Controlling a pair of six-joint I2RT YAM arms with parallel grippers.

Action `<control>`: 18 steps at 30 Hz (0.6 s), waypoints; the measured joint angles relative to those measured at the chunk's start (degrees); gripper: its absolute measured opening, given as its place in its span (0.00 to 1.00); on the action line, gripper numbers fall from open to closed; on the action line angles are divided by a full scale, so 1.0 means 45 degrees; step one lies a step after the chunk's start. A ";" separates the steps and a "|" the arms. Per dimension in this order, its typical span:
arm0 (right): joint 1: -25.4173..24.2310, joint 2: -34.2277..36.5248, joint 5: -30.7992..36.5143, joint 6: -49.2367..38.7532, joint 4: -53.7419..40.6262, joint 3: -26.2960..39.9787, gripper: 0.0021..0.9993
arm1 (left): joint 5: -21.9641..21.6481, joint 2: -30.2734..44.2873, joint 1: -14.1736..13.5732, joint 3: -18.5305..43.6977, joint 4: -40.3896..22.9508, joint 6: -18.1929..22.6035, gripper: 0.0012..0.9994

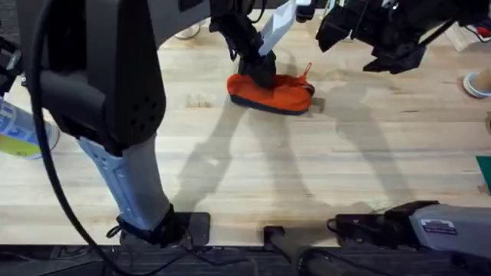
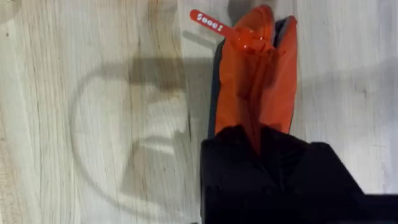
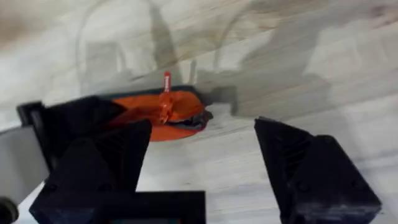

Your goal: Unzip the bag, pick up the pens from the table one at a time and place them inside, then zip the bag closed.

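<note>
Left gripper (image 1: pixel 259 67) is clamped on the left end of the bag (image 1: pixel 280 93), which lies on the table (image 1: pixel 253 169) toward its far middle. Right gripper (image 3: pixel 205 155) hangs above the bag's other end, fingers spread, holding nothing. Orange zipper pull (image 2: pixel 245 38) is visible.

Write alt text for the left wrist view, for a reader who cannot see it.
The left gripper, black, is shut on one end of the orange bag, which lies on the light wooden table. An orange zipper pull tab sticks out at the bag's far end.
</note>
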 joint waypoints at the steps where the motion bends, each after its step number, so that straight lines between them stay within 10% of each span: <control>1: -0.0083 -0.0001 -0.0352 -0.0292 0.0064 0.0000 1.00 | 0.0000 0.0000 0.0000 0.0000 0.0000 0.0000 0.04; 18: -0.0735 0.0004 -0.3322 -0.2173 0.3902 -0.2742 1.00 | 0.0000 0.0000 0.0000 0.0000 0.0000 0.0000 0.04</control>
